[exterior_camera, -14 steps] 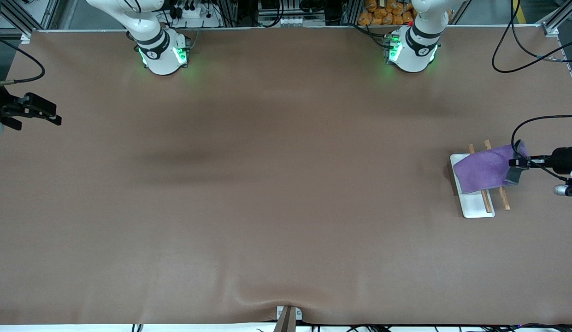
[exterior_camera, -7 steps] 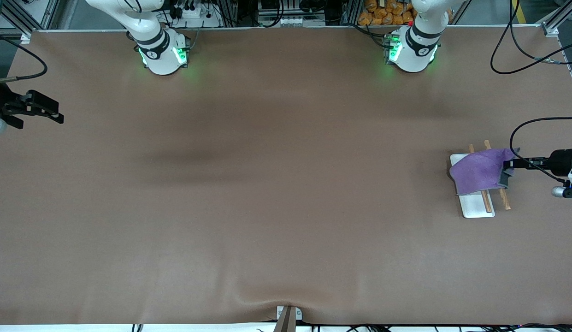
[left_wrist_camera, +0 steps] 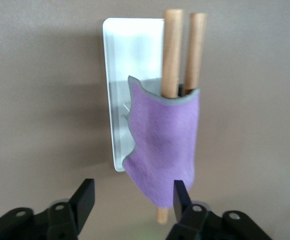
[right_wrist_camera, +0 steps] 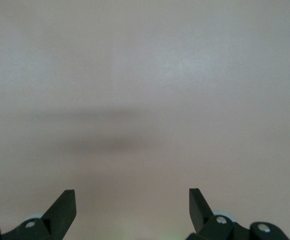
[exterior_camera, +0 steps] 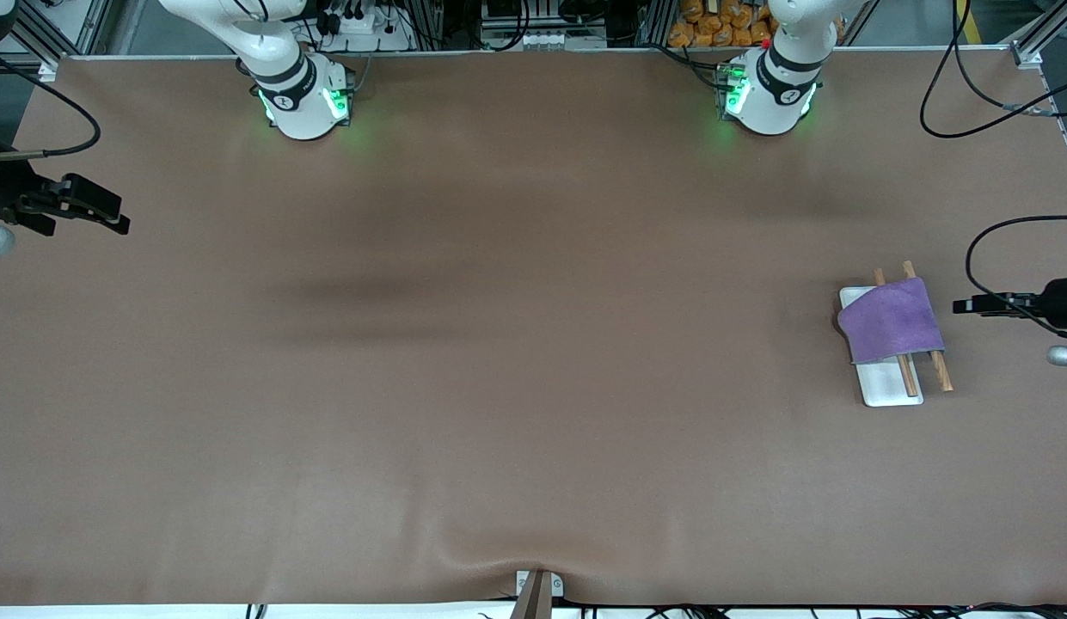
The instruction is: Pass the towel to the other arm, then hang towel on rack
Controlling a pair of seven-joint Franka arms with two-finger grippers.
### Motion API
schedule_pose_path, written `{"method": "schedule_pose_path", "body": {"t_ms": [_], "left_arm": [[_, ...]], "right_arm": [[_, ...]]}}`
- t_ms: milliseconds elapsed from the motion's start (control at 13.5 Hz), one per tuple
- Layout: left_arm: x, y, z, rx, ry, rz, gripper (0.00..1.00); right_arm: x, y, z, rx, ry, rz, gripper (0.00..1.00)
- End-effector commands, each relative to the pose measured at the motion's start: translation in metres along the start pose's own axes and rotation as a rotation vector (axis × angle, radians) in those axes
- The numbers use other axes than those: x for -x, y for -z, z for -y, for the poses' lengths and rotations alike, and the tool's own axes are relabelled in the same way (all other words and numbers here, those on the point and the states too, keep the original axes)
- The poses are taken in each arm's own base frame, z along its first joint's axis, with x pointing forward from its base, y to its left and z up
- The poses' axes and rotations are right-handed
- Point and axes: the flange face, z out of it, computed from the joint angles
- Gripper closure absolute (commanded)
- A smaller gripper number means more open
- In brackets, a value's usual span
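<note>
The purple towel (exterior_camera: 892,323) hangs draped over the two wooden rods of the rack (exterior_camera: 886,389), which stands on its white base at the left arm's end of the table. In the left wrist view the towel (left_wrist_camera: 165,145) covers the rods of the rack (left_wrist_camera: 130,50), its grey edging showing. My left gripper (exterior_camera: 963,306) is open and empty, a short way off the towel toward the table's edge; its own view shows it (left_wrist_camera: 134,196) with jaws apart. My right gripper (exterior_camera: 112,219) is open and empty over the right arm's end of the table, seen also in its view (right_wrist_camera: 133,200).
Black cables (exterior_camera: 989,249) loop above the table near the left gripper. A small metal bracket (exterior_camera: 537,589) sits at the table's edge nearest the front camera. The right wrist view shows only bare brown tabletop (right_wrist_camera: 145,100).
My left gripper has let go of the towel and drawn back from the rack toward the table's edge. The towel has settled flat over the rods. The right gripper has shifted slightly.
</note>
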Motion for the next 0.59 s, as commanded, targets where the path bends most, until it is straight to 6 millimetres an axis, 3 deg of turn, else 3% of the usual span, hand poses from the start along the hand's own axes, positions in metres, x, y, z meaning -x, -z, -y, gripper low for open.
{"method": "schedule_pose_path", "body": {"t_ms": [0,148,296,518], "left_arm": [[0.025,0.058,-0.037,-0.031,-0.034,-0.018,0.00],[0.039,0.088,-0.065,-0.049,-0.062,-0.046,0.00],[0.054,0.121,-0.105,-0.081,-0.077,-0.093,0.00],[0.074,0.155,-0.173,-0.114,0.001,-0.139,0.00]], "right_arm": [[-0.002,0.004,-0.001,0.016,-0.021,0.003,0.00],[-0.002,0.004,0.000,0.014,-0.019,0.003,0.00],[-0.002,0.004,0.000,0.014,-0.019,0.005,0.00],[-0.001,0.004,-0.002,0.016,-0.020,0.007,0.00]]}}
